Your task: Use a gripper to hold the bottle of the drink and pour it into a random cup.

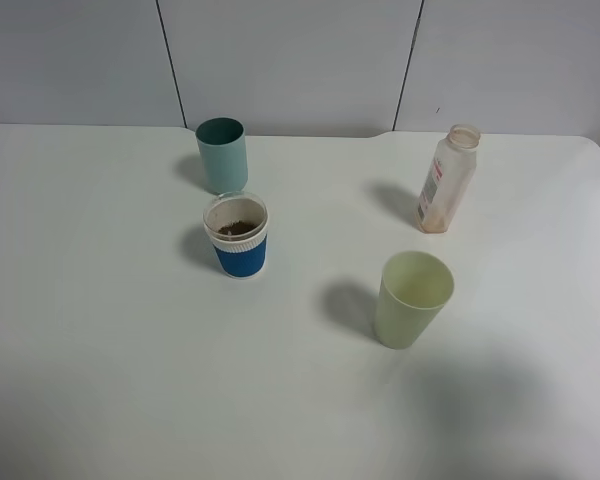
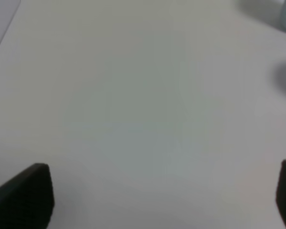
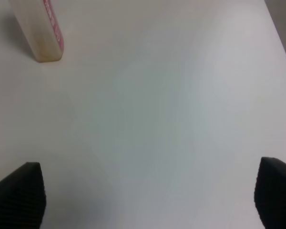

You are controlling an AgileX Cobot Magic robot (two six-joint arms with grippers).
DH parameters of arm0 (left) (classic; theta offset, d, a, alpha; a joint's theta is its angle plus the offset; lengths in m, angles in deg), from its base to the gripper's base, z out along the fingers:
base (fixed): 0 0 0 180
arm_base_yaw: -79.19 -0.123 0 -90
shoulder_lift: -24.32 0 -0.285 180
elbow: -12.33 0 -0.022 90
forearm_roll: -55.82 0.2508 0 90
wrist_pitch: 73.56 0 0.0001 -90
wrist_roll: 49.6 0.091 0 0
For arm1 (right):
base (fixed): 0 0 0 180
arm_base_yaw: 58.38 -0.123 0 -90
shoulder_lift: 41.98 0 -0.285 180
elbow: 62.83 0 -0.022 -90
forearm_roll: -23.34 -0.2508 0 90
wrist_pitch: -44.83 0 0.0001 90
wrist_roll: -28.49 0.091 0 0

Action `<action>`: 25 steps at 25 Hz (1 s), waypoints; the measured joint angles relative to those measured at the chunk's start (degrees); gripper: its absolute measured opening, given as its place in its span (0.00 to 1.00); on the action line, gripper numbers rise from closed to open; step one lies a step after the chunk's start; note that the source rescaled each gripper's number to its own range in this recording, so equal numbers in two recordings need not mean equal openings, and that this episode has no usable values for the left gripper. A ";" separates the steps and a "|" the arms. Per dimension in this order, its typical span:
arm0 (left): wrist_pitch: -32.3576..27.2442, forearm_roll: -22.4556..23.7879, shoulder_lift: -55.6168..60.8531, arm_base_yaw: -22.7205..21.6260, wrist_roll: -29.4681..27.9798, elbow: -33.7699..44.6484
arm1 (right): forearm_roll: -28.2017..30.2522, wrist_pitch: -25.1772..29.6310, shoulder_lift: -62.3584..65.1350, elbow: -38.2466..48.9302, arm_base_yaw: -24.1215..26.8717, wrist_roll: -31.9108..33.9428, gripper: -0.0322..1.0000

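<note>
Smooth white table [image 1: 110, 330]; translucent bottle [image 1: 447, 179]

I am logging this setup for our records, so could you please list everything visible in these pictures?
table: one, white, fills the scene under everything.
bottle: one, translucent whitish with a white-and-pink label, upright at the far right, no cap, a little brown residue at the bottom.
cup: one, white with a blue ribbed sleeve, left of centre, brown drink inside.
teal cup: one, just behind the blue-sleeved one, upright.
pale yellow-green cup: one, right of centre and nearest the camera, upright.
wall panels: grey-white, behind the table.
left gripper: black, jaws wide apart over bare table, holding nothing.
right gripper: black, jaws wide apart, holding nothing, bottle ahead of it.
</note>
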 joint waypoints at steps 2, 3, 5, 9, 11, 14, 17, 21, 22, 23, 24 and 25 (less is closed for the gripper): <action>0.00 0.00 0.00 0.00 0.00 0.00 | 0.00 0.00 0.00 0.00 0.00 0.00 0.96; 0.00 0.00 0.00 0.00 0.00 0.00 | 0.00 0.00 0.00 0.00 0.00 0.00 0.96; 0.00 0.00 0.00 0.00 0.00 0.00 | 0.00 0.00 0.00 0.00 0.00 0.00 0.96; 0.00 0.00 0.00 0.00 0.00 0.00 | 0.00 0.00 0.00 0.00 0.00 0.00 0.96; 0.00 0.00 0.00 0.00 0.00 0.00 | 0.00 0.00 0.00 0.00 0.00 0.00 0.96; -0.05 0.00 0.00 0.00 0.00 0.00 | 0.00 0.00 0.00 0.00 0.00 0.00 0.96; -0.01 0.00 0.00 0.00 0.00 0.00 | 0.00 0.00 0.00 0.00 0.00 0.00 0.96; -0.01 0.00 0.00 0.00 0.00 0.00 | 0.00 0.00 0.00 0.00 0.00 0.00 0.96; -0.01 0.00 0.00 0.00 0.00 0.00 | 0.00 0.00 0.00 0.00 0.00 0.00 0.96; -0.01 0.00 0.00 0.00 0.00 0.00 | 0.00 0.00 0.00 0.00 0.00 0.00 0.96; -0.01 0.00 0.00 0.00 0.00 0.00 | 0.00 0.00 0.00 0.00 0.00 0.00 0.96; -0.01 0.00 0.00 0.00 0.00 0.00 | 0.00 0.00 0.00 0.00 0.00 0.00 0.96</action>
